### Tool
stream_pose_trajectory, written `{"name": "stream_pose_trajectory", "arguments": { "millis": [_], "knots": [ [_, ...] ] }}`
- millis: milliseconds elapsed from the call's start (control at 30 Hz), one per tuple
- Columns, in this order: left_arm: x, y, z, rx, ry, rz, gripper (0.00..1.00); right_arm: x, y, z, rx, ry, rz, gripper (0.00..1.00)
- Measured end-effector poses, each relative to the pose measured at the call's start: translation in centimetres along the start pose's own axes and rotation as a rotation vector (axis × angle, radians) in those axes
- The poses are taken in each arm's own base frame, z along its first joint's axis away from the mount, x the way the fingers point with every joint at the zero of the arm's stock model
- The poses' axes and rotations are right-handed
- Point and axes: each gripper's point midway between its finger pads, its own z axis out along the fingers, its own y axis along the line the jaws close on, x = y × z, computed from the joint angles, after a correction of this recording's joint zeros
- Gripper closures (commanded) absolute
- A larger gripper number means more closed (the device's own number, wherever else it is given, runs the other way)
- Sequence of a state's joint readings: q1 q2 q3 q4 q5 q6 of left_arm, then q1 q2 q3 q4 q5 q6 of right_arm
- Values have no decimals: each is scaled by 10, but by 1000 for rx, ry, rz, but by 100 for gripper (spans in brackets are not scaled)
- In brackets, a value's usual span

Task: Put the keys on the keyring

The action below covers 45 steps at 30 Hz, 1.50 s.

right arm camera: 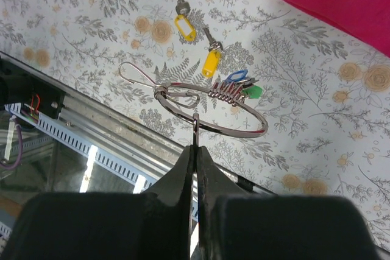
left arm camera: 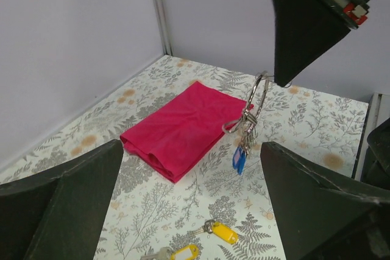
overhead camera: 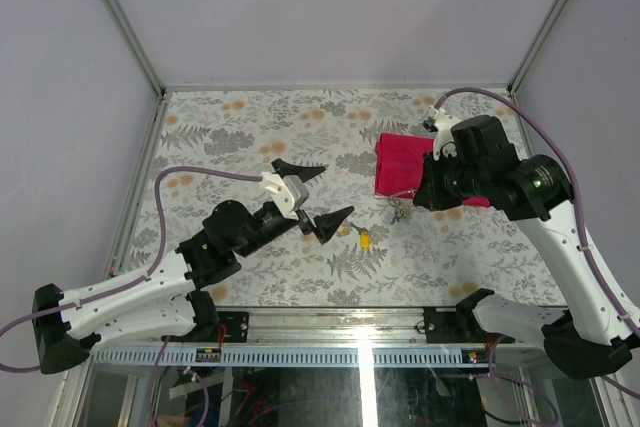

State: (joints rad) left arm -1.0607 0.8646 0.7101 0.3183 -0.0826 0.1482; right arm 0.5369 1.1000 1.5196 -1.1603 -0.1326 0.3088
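One keyring [right arm camera: 210, 127], clamped tight in the right gripper [right arm camera: 195, 141], hangs above the table [right arm camera: 91, 16] carrying one blue key [right arm camera: 237, 77] and one green key [right arm camera: 253, 91]. Two yellow keys [right arm camera: 184, 27] lie loose beneath. The left gripper [overhead camera: 322, 194] is spread wide, empty. One red cloth [overhead camera: 400, 162] lies nearby.

No text, brand, number or sign can be read in any view. On the black right gripper [left arm camera: 284, 82], up and to the right of the folded red cloth [left arm camera: 183, 127] in the left wrist view, sits a small red and white patch [left arm camera: 356, 10], too small to tell whether it carries writing. The yellow plastic-headed metal key [right arm camera: 184, 27], lying well apart from that cloth, has a pale insert in its head with nothing legible on it.
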Motion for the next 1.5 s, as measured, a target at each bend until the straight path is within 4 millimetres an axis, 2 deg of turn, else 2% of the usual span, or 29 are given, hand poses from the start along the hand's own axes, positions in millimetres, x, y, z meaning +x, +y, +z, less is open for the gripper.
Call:
{"name": "stream_pose_trajectory", "arguments": {
  "millis": [300,867,1067,1267,1500],
  "knots": [
    [17,-13,14,79,26,65,2,8,3,10,-19,84,-4,100],
    [18,-33,14,215,-30,185,0,-4,19,-5,-87,74,-36,100],
    [14,-48,13,307,-64,230,0,-11,29,-14,-134,58,-43,100],
    [13,-53,14,329,-81,258,5,-9,34,-13,-159,92,-38,100],
    [-1,-58,20,317,-146,256,9,-8,36,-10,-172,111,-33,100]
  ]
}}
